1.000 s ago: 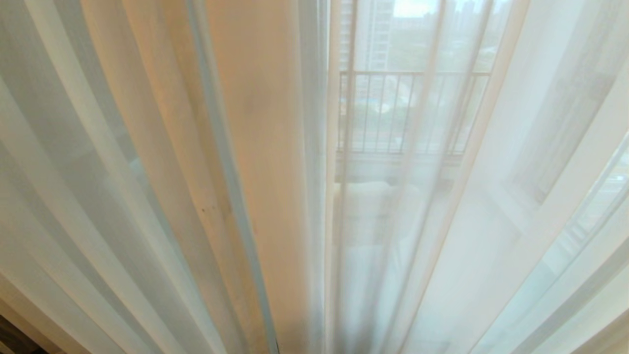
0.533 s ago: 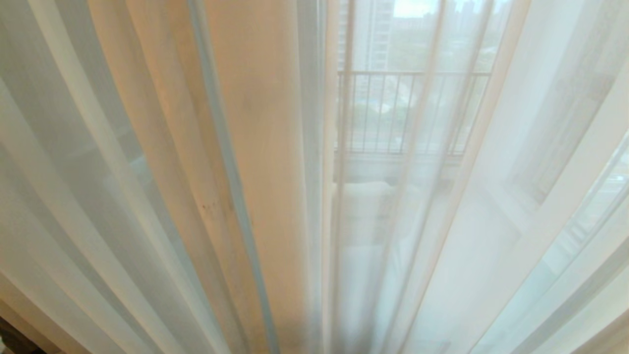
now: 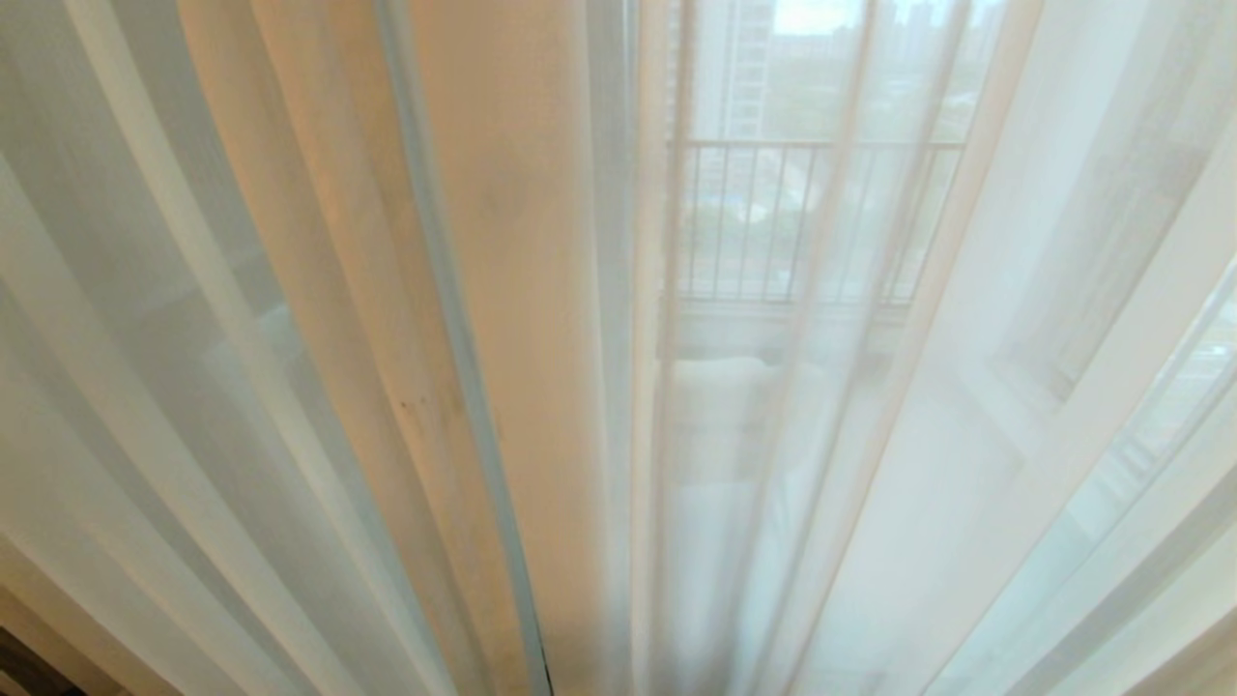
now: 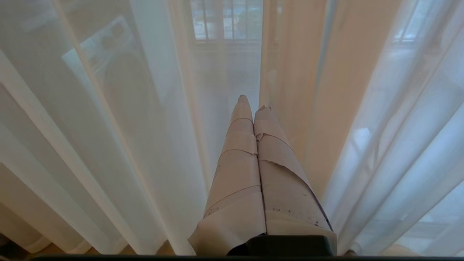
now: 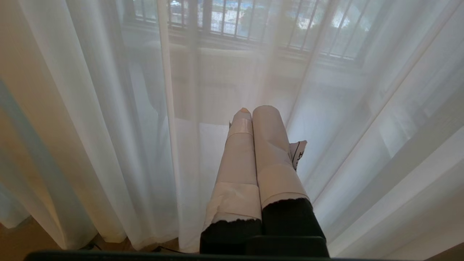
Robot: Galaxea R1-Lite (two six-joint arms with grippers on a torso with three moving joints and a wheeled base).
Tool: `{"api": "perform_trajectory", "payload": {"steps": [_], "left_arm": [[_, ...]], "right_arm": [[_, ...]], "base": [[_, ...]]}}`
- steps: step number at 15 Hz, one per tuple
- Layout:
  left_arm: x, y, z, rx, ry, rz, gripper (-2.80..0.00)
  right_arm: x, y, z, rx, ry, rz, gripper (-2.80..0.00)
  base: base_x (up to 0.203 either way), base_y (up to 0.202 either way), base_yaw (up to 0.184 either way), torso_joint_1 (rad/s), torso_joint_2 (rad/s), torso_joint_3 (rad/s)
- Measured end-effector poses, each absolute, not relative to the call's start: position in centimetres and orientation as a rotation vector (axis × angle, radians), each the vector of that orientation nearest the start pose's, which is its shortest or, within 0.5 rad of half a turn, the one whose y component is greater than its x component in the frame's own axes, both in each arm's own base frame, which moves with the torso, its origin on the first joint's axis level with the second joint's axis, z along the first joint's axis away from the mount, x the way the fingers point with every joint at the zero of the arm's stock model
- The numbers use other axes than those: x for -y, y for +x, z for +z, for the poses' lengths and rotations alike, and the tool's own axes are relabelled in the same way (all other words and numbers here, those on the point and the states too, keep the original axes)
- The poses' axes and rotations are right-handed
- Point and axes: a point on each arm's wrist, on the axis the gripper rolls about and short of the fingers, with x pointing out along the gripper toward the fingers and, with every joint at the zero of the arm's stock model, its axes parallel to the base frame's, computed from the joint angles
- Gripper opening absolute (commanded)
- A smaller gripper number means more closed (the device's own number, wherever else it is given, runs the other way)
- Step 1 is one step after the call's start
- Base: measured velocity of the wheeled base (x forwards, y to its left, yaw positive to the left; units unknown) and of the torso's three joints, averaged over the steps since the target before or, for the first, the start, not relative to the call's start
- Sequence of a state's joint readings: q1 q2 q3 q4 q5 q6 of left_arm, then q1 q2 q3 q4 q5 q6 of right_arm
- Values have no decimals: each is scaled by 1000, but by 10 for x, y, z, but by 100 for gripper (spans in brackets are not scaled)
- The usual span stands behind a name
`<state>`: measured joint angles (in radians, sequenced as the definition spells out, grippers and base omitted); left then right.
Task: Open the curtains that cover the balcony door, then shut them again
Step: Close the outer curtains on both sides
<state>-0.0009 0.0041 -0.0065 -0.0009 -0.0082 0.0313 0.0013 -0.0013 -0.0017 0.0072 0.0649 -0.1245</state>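
Thin white sheer curtains (image 3: pixel 242 387) hang in long folds across the whole head view, drawn shut. Behind them lies the balcony door; I cannot make out its frame through the fabric. Neither arm shows in the head view. The left wrist view has my left gripper (image 4: pixel 253 103) shut and empty, its taped fingers (image 4: pixel 239 152) pointing at the curtains (image 4: pixel 108 145) close to a beige-tinted fold (image 4: pixel 348 90). In the right wrist view my right gripper (image 5: pixel 255 110) is likewise shut and empty, low in front of the curtains (image 5: pixel 108 127).
Beyond the sheers a barred railing (image 3: pixel 802 222) shows, with buildings and trees outside. A white appliance (image 4: pixel 105 47) stands behind the fabric on the balcony. The hems reach the wooden floor (image 5: pixel 14 243), where a thin dark cable (image 5: pixel 166 249) runs along the bottom.
The sheer folds in the left half of the head view have swayed slightly to the right. The right half looks the same.
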Motion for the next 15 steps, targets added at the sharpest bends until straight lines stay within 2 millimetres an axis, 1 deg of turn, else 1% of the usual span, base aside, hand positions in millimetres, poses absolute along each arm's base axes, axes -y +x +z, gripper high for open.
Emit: {"api": "perform_trajectory", "payload": {"steps": [15], "left_arm": [[0, -23, 76, 1, 31, -9, -280]], "right_arm": [[-1, -23, 75, 0, -125, 67, -280]], "base": [[0, 0, 0, 0, 0, 0]]}}
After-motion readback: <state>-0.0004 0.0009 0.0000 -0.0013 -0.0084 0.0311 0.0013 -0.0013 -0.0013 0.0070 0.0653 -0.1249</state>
